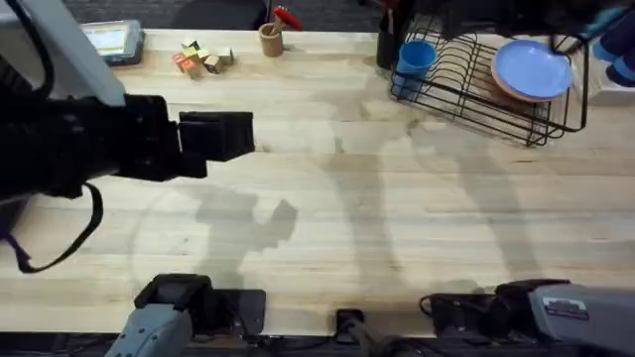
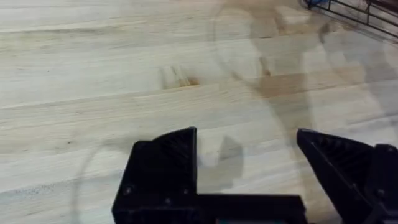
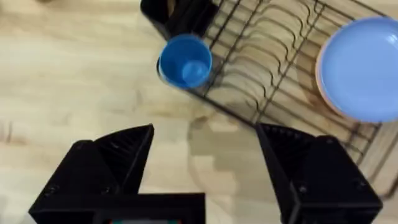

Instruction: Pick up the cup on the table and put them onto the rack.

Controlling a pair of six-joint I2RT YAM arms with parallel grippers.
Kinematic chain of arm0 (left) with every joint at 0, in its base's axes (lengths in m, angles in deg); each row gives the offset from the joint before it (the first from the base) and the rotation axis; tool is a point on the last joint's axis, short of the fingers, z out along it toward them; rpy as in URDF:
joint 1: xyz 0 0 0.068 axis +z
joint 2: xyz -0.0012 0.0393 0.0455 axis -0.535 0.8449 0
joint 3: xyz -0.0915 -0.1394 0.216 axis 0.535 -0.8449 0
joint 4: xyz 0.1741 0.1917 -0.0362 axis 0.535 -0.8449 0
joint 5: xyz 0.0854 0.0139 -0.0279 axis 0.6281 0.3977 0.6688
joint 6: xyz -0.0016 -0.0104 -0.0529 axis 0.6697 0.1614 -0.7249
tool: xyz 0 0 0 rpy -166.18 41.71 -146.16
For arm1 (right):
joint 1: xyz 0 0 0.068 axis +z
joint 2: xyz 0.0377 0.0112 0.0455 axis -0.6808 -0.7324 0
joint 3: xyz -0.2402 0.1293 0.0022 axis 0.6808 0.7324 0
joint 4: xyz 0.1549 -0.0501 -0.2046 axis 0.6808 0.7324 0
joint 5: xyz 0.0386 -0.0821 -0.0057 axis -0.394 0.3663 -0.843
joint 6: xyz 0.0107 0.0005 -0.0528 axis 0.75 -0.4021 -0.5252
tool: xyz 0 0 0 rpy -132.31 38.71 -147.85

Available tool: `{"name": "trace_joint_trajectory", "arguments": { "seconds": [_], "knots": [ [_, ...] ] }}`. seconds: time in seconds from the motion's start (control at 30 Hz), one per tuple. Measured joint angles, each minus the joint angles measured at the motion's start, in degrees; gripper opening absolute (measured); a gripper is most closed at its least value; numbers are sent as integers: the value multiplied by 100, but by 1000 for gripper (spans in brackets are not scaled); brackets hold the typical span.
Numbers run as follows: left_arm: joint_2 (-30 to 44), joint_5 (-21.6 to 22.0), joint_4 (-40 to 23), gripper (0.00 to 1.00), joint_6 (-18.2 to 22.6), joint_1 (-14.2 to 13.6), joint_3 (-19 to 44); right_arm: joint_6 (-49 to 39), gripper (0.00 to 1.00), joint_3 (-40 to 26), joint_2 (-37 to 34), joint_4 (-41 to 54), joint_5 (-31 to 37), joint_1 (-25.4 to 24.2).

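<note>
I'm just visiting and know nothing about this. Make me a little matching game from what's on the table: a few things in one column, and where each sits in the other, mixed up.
Things:
1. cup
2. plate
3. wooden cup
4. blocks

Places:
A. leaning in the rack's right part
B. at the rack's left end
C. on the table, far edge, left of the wooden cup
D. on the table, far edge, between the blocks and the rack

Pairs: 1-B, 2-A, 3-D, 4-C
</note>
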Motion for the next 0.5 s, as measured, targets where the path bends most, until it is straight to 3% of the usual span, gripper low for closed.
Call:
{"name": "trace_joint_trajectory", "arguments": {
  "seconds": [0.4,0.5],
  "knots": [
    [0,0,0,993,0,0,0,-31,998,-20,1408,2343,-18,0],
    [0,0,0,993,0,0,0,-31,998,-24,1466,2524,-18,0]
  ]
}}
